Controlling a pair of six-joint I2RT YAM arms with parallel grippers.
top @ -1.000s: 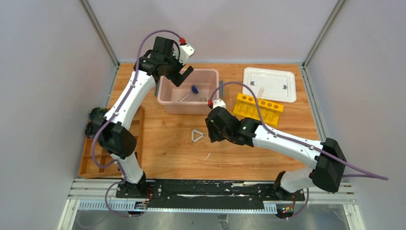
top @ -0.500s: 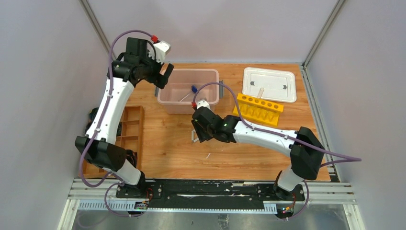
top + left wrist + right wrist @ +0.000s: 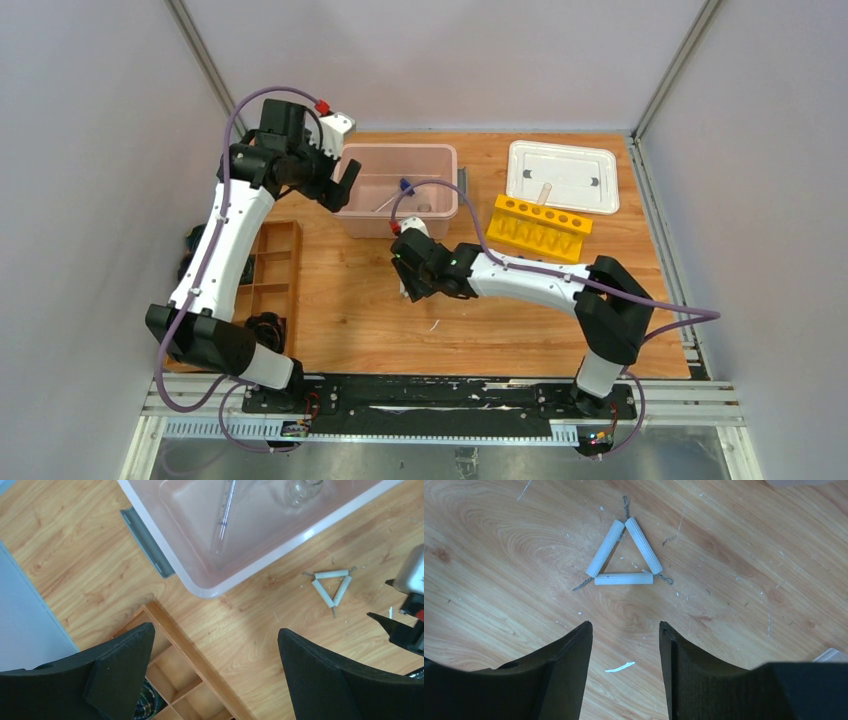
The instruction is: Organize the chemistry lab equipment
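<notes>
The white triangle (image 3: 624, 579) lies flat on the wooden table, just beyond the tips of my right gripper (image 3: 624, 623), which is open and empty above it. It also shows in the left wrist view (image 3: 331, 573). In the top view the right gripper (image 3: 412, 285) covers the triangle. My left gripper (image 3: 340, 185) is open and empty, held high beside the pink bin's left end; in the left wrist view (image 3: 214, 629) it hangs over bare table and the tray's edge. Inside the bin lie a clear graduated cylinder with a blue base and a clear beaker (image 3: 300, 490). The yellow tube rack (image 3: 540, 228) stands right of the bin.
The pink bin (image 3: 395, 218) with grey handles sits at the back centre. A white lid (image 3: 575, 160) at the back right lies behind the yellow rack, which holds a small tube (image 3: 545, 192). A wooden compartment tray (image 3: 278, 262) lies along the left edge, with dark objects beside it.
My left gripper swung left from above the bin to its left end. My right gripper moved left and now sits over the white triangle.
</notes>
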